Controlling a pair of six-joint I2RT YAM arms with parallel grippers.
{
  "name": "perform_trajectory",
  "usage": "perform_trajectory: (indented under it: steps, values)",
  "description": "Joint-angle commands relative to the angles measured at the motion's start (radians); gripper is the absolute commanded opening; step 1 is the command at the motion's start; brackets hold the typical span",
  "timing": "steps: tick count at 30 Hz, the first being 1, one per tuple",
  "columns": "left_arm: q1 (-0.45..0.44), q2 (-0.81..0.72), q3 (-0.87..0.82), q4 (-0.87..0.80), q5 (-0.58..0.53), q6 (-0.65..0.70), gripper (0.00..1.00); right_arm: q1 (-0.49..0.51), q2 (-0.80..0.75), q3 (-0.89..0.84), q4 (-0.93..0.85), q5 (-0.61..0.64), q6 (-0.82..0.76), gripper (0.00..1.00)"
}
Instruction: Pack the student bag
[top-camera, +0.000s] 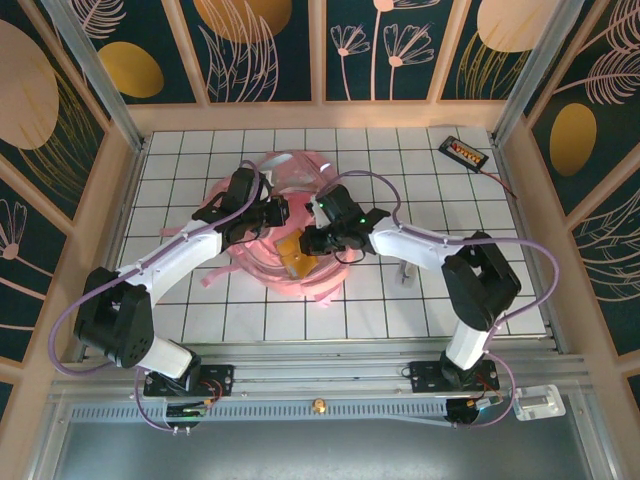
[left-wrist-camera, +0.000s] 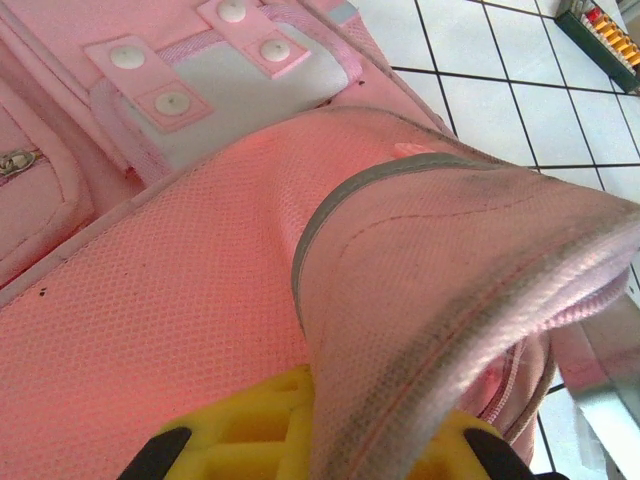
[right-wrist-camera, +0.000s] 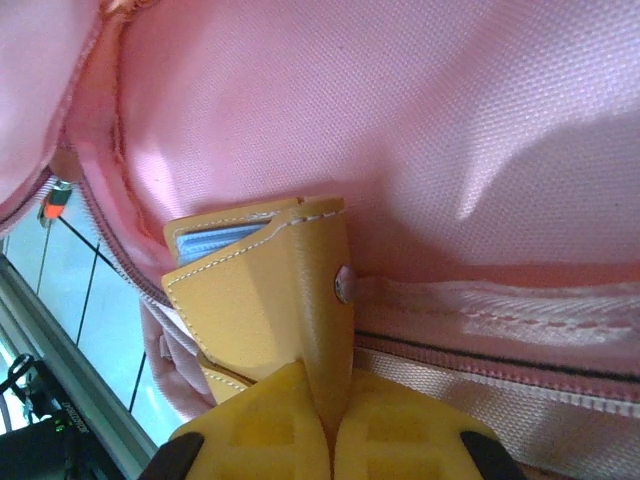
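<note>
The pink student bag lies mid-table with its mouth toward the arms. My left gripper is shut on the bag's grey-trimmed opening edge and holds that fabric lifted; its yellow pads pinch the fold. A tan leather wallet with a metal snap and a blue lining sits at the bag's mouth, against the pink inner fabric. My right gripper is shut on the wallet's flap. From above, the wallet shows as an orange patch under the right gripper.
A black device with red and orange parts lies at the back right of the white gridded table; its cable trails right. Wooden-framed walls close in three sides. Loose pink straps spread toward the left arm.
</note>
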Motion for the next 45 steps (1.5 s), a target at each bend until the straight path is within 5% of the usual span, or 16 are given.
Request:
perform_trajectory:
  steps: [1,10,17,24,26,30,34,40,43,45]
  values:
    - [-0.004,-0.061,0.022,0.079,0.046,-0.033,0.00,-0.011,-0.024,-0.054,0.060,-0.016,0.055,0.02]
    - [-0.004,-0.084,0.030,0.079,0.052,-0.061,0.00,-0.083,-0.154,-0.173,0.284,-0.107,0.385,0.01]
    - [-0.004,-0.097,0.021,0.100,0.076,-0.095,0.00,-0.147,-0.161,-0.219,0.449,-0.058,0.593,0.03]
    - [-0.008,-0.090,0.011,0.129,0.111,-0.125,0.00,-0.107,-0.055,-0.178,0.612,0.054,0.737,0.05]
    - [-0.010,-0.085,0.013,0.140,0.120,-0.137,0.00,-0.086,-0.024,-0.162,0.645,0.094,0.772,0.14]
    - [-0.014,-0.074,0.025,0.142,0.120,-0.145,0.00,-0.056,0.045,-0.094,0.647,0.060,0.778,0.55]
    - [-0.014,-0.080,0.027,0.130,0.102,-0.130,0.00,-0.055,-0.005,-0.144,0.609,0.075,0.744,0.61]
    - [-0.014,-0.081,0.028,0.119,0.088,-0.116,0.00,-0.054,-0.121,-0.213,0.483,0.103,0.648,0.57]
    - [-0.013,-0.081,0.030,0.118,0.086,-0.117,0.00,-0.055,-0.136,-0.234,0.469,0.092,0.629,0.41]
    - [-0.013,-0.080,0.031,0.119,0.088,-0.122,0.00,-0.058,-0.112,-0.228,0.472,0.059,0.623,0.21]
